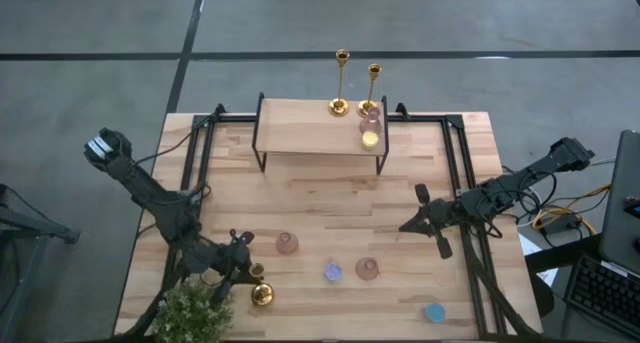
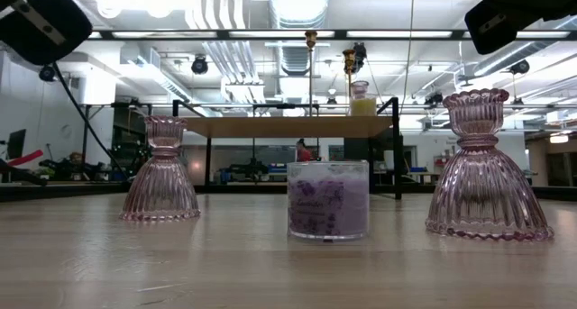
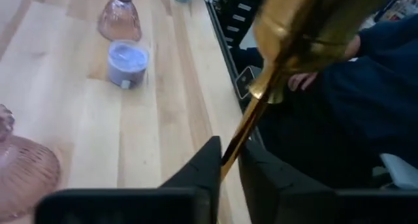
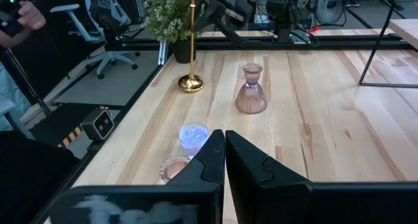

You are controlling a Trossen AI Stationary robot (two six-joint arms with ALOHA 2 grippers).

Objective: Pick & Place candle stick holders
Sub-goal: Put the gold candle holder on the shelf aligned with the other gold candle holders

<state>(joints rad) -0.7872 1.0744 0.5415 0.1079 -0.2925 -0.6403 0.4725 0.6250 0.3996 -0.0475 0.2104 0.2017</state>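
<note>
While left gripper (image 1: pixel 247 268) fingers clamp gold candlestick (image 1: pixel 262 294) stem on table (image 1: pixel 330 203), we note right gripper (image 1: pixel 428 223) fingers nearly closed, empty.

Even, bright indoor light falls from ceiling tube lamps (image 2: pixel 297 3), which flare white in the low view; shadows on the wooden table (image 1: pixel 330 223) are soft and faint; the gold candle stick holder (image 3: pixel 307 28) in the left wrist view is blurred and smeared close to the lens, catching warm glare; the purple candle (image 3: pixel 127 62) behind it looks soft too.
</note>
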